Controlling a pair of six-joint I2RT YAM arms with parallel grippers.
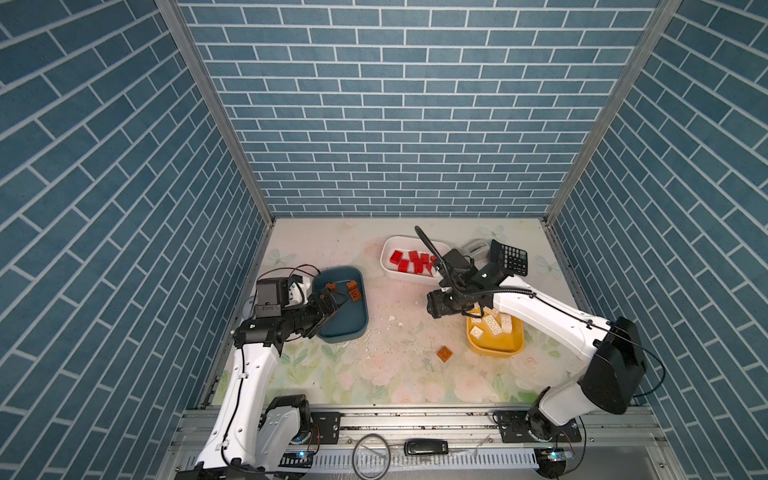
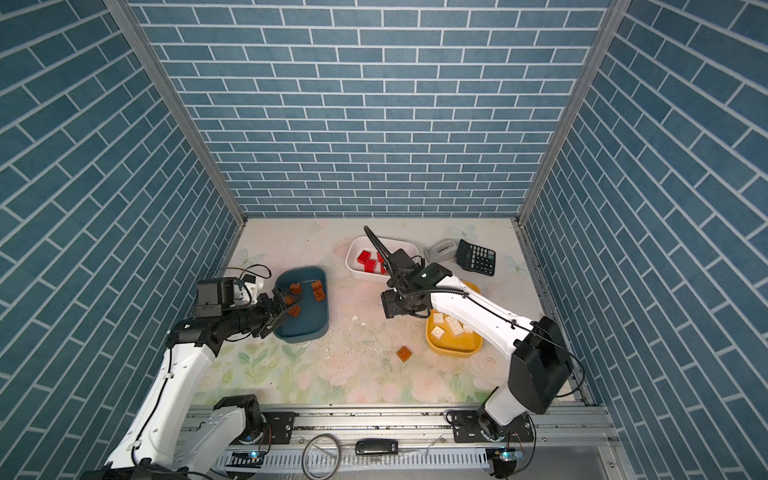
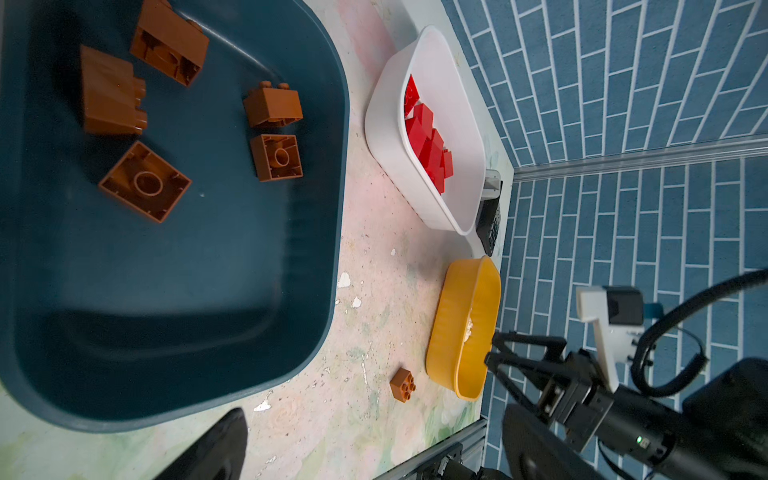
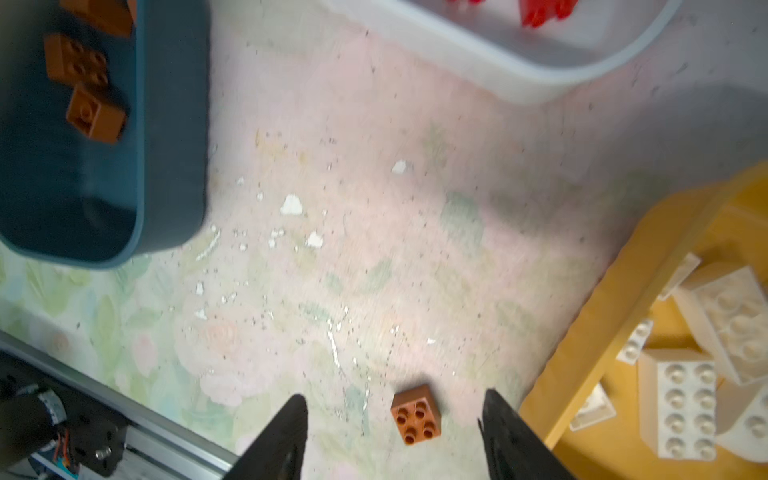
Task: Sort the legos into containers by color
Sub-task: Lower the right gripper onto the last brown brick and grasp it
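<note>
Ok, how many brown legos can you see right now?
6. Five brown legos lie in the teal tub; one loose brown lego sits on the table near the yellow tub. More may be hidden beyond the view's edge.

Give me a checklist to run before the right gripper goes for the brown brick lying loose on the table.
1. Small brown square studded brick free on the table, studs up: ok.
2. Right gripper open and empty: ok.
3. Brick framed between its fingers in the right wrist view: ok.
4. Gap between brick and yellow plastic tub: ok.
5. Some bare floor left in dark teal plastic tub: ok.
6. Left gripper clear of that tub: not ok, it hangs open over it.
</note>
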